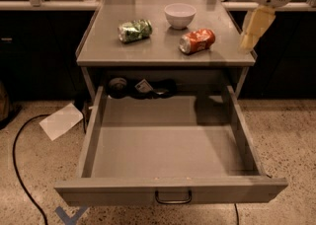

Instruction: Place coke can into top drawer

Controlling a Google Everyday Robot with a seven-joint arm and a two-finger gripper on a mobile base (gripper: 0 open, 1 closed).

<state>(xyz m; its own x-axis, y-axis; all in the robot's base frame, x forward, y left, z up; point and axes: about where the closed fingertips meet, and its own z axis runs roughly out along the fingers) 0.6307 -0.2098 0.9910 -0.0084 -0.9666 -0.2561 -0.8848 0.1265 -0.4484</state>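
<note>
Pincer [253, 30] hangs at upper right, just off my grey bench's [163, 55] right edge and apart from everything on it; it is wide open. Speckled floor surrounds the bench, with a white paper sheet [61, 120] and a black cable [19, 169] at left. On the bench, the coke can [197, 41] lies on its side near a white bowl [179, 15] and a green-and-white can [135, 30]. Below, the top drawer [168, 192] stands pulled open; dark objects [143, 88] sit at its shadowed back.
</note>
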